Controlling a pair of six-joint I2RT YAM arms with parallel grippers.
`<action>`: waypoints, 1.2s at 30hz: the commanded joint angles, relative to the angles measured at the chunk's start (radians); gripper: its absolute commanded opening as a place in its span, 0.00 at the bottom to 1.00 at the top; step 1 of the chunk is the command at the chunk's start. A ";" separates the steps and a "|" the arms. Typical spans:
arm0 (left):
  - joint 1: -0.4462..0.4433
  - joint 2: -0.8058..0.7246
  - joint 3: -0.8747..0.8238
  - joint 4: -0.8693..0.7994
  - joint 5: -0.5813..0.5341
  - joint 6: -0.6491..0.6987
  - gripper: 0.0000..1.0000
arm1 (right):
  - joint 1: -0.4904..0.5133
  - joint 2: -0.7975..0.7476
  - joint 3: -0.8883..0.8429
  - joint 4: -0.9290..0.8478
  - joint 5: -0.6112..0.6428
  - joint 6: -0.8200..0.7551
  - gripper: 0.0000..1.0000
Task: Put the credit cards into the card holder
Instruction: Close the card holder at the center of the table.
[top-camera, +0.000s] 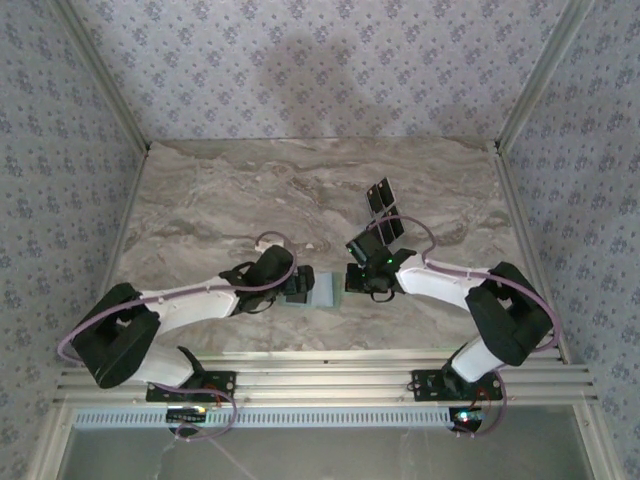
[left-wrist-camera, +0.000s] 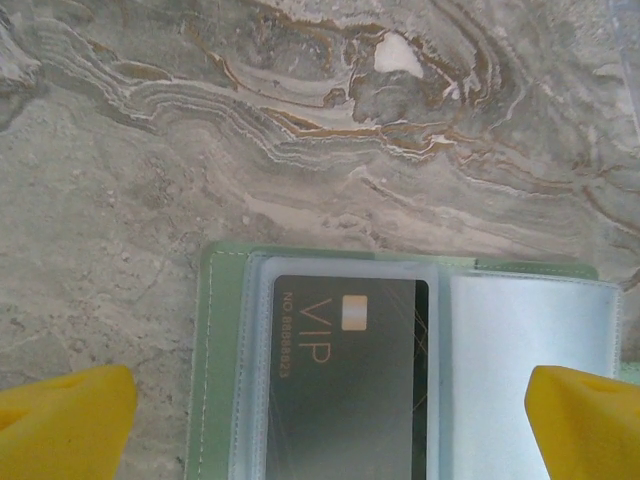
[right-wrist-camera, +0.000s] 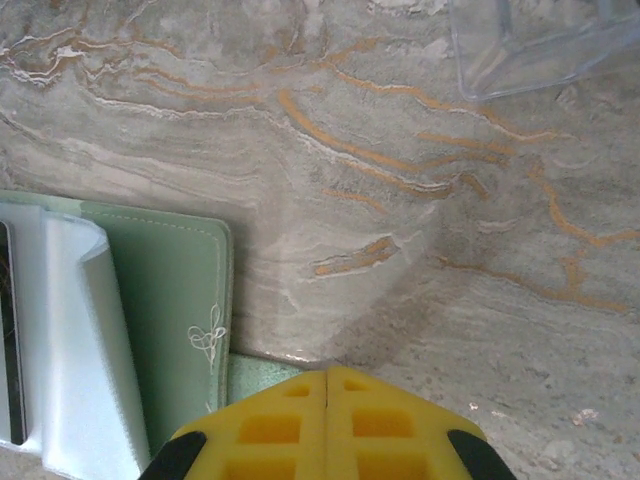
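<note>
Tabletop (top-camera: 250, 190) with grey and tan marble veining carries the card holder (top-camera: 322, 290), which lies open at the lower centre of the top view, between the 2 arms. The left gripper (top-camera: 298, 287) sits against the holder's left side, and the right gripper (top-camera: 362, 275) is just beside its right side. In the left wrist view the left gripper (left-wrist-camera: 320, 430) is spread wide and holds nothing: 1 yellow fingertip is in the lower left corner and the other in the lower right, with the card holder (left-wrist-camera: 215, 350) between them. A black VIP card (left-wrist-camera: 345, 380) with gold lettering and a gold chip sits inside a clear sleeve (left-wrist-camera: 530, 380) page of the holder, and the next sleeve to its right looks blank. In the right wrist view the right gripper (right-wrist-camera: 328, 425) has its 2 yellow fingertips pressed together at the bottom centre. A small pale green tab (right-wrist-camera: 265, 375) runs under them; whether it is pinched cannot be told. The sage-green cover of the card holder (right-wrist-camera: 160, 300) fills the lower left, with a white stitched motif (right-wrist-camera: 208, 335) near its edge. A clear plastic container (right-wrist-camera: 540, 40) is at the upper right. In the top view, this container lies just above the right gripper.
</note>
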 joint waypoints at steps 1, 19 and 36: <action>0.007 0.026 0.002 0.032 0.010 0.014 1.00 | -0.004 0.015 -0.011 0.000 -0.011 -0.002 0.00; 0.005 0.073 0.001 0.114 0.080 0.022 1.00 | -0.008 0.031 -0.008 0.015 -0.026 -0.002 0.00; -0.079 -0.036 0.073 0.172 0.110 -0.021 1.00 | -0.015 0.047 -0.005 0.030 -0.037 -0.007 0.00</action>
